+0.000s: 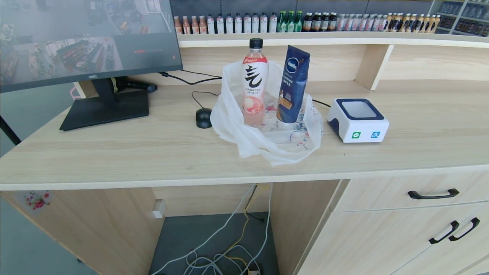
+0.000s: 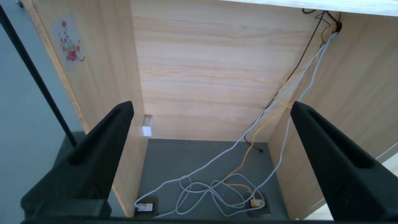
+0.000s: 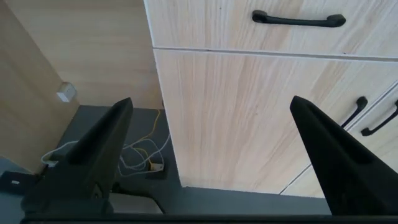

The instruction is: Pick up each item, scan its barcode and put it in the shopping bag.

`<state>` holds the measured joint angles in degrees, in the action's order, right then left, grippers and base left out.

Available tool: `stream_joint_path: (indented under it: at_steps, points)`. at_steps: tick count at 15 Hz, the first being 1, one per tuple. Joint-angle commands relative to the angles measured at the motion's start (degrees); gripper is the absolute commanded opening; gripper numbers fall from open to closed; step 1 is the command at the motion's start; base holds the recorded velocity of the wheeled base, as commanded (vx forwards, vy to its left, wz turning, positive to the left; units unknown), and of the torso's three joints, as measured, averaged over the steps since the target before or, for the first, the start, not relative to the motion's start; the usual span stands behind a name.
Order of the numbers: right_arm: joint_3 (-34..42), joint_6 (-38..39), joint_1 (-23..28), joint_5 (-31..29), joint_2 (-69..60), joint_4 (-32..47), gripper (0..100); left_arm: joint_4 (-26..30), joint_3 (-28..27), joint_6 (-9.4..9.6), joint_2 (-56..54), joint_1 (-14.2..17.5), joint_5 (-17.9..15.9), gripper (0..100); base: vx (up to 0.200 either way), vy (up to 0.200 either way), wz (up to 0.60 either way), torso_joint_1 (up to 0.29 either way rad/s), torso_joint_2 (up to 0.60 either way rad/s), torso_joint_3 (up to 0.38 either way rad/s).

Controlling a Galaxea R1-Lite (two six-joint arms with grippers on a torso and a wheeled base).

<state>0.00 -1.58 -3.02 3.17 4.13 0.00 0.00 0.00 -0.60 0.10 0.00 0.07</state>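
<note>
A pink drink bottle (image 1: 254, 82) with a black cap and a dark blue pouch (image 1: 292, 84) stand upright inside the white shopping bag (image 1: 267, 131), which lies spread open on the wooden counter (image 1: 114, 152). To their right sits the white and blue barcode scanner (image 1: 357, 120). My left gripper (image 2: 208, 165) hangs open below the counter, facing the recess with loose cables (image 2: 249, 168). My right gripper (image 3: 208, 165) is also open, low in front of the drawer fronts (image 3: 273, 106). Neither holds anything.
A monitor (image 1: 84, 38) on a black stand occupies the counter's left, with a black mouse (image 1: 203, 117) beside the bag. A raised shelf (image 1: 344, 40) runs along the back, bottles lined behind it. Drawer handles (image 1: 433, 194) protrude at lower right.
</note>
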Motion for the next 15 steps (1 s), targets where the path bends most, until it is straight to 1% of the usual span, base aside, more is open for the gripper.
stream_joint_path:
  at_steps: [1, 3, 7, 9, 15]
  points:
    - [0.0, 0.2, -0.1, 0.0, 0.3, 0.0, 100, 0.0, 0.0, -0.11, 0.0, 0.1, 0.0, 100, 0.0, 0.0, 0.0, 0.0, 0.0, 0.0]
    - [0.0, 0.1, -0.1, 0.0, 0.3, 0.0, 100, 0.0, 0.0, -0.02, 0.0, 0.1, 0.0, 100, -0.2, 0.0, 0.0, 0.017, 0.0, 0.0]
    - [0.0, 0.1, -0.1, 0.0, 0.3, 0.0, 100, 0.0, 0.0, 0.16, 0.0, 0.0, 0.0, 100, 0.0, 0.0, 0.0, 0.0, 0.0, 0.0]
    - [0.0, 0.1, -0.1, 0.0, 0.3, 0.0, 100, 0.0, 0.0, -0.11, 0.0, 0.1, 0.0, 100, 0.0, 0.0, 0.0, 0.0, 0.0, 0.0]
    - [0.0, 0.1, -0.1, 0.0, 0.3, 0.0, 100, 0.0, 0.0, -0.28, 0.0, 0.1, 0.0, 100, 0.0, -0.2, 0.0, 0.006, 0.0, 0.004]
